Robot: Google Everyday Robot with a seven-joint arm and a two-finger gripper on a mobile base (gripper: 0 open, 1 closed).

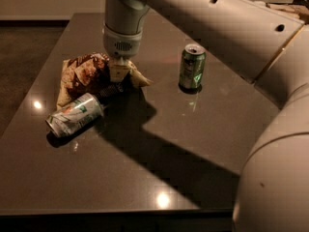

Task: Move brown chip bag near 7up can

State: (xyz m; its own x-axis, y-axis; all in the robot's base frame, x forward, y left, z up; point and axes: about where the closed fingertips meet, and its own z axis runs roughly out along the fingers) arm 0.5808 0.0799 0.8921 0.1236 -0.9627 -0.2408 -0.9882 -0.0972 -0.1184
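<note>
The brown chip bag [84, 76], crinkly brown and pale yellow, is held over the dark table [159, 144] at the left. The 7up can [75, 114], silver-white with green lettering, lies on its side just in front of the bag, its far end touching the bag's lower edge. My gripper [118, 77] comes down from above on the bag's right end and is shut on it. The gripper's wrist hides part of the bag's right side.
A dark green can [192, 67] stands upright to the right of the bag. My arm [231, 28] sweeps across the upper right and casts a broad shadow over the table's middle. The table's left edge [29, 105] is close to the 7up can.
</note>
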